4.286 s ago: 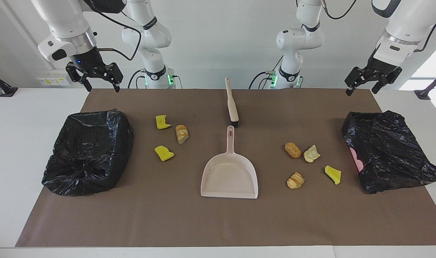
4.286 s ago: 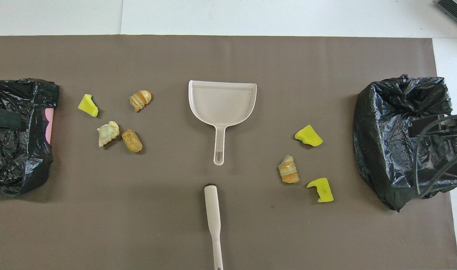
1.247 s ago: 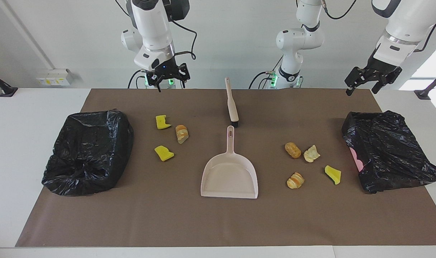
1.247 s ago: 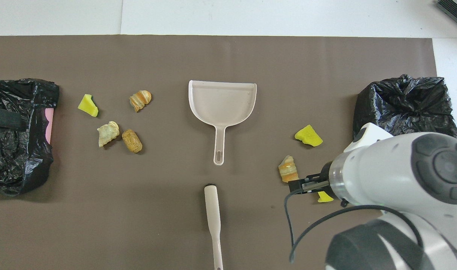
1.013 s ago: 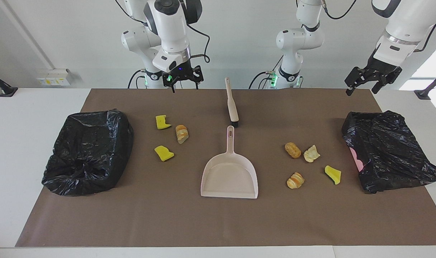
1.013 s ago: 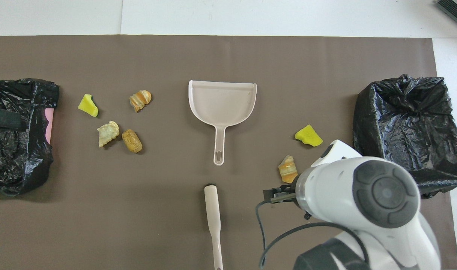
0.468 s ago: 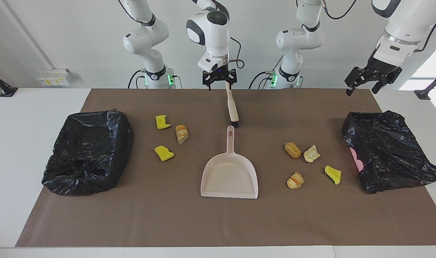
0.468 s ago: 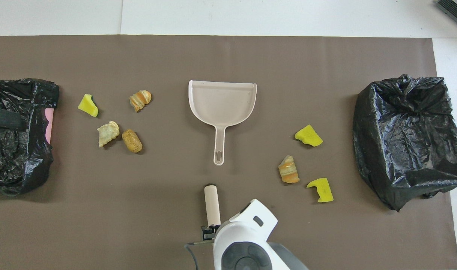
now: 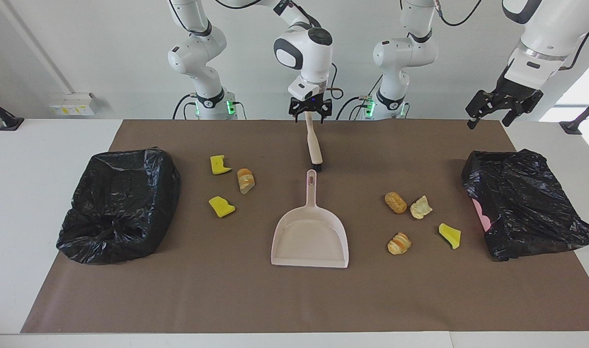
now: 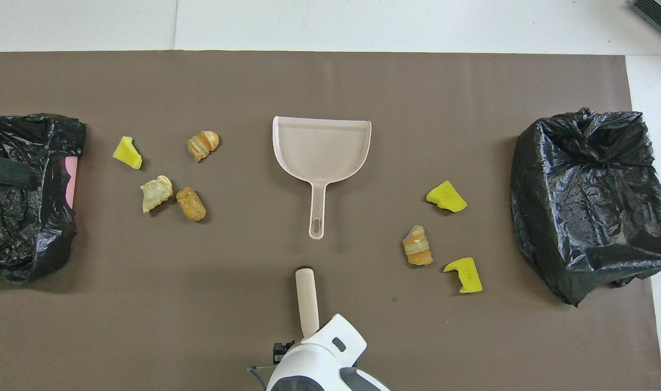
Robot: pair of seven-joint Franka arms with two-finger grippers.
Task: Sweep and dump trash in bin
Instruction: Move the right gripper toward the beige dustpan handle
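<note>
Hovering gripper: right gripper hangs over the thin handle end of the brush, fingers spread apart to either side of the handle, not closed on it; whether they touch it cannot be told.
Right arm: it comes from its base and reaches toward the middle of the table; in the overhead view its white wrist covers the brush handle's near end.
Left gripper: left gripper waits in the air above the bin at the left arm's end, fingers apart and empty.
Brush: lies flat on the brown mat, bristle head just beside the dustpan's handle tip, nearer to the robots than the dustpan.
Dustpan: dustpan sits flat mid-mat, handle pointing toward the robots, pan bare.
Trash: seven pieces of trash lie on the mat, none in the dustpan; three sit between the dustpan and the bin at the right arm's end, two yellow wedges and one bread-like lump.
Trash, other group: four sit between the dustpan and the bin at the left arm's end, three bread-like lumps and one yellow wedge.
Bins: bin at the right arm's end and bin at the left arm's end, both lined with black bags, the second showing a pink patch.
</note>
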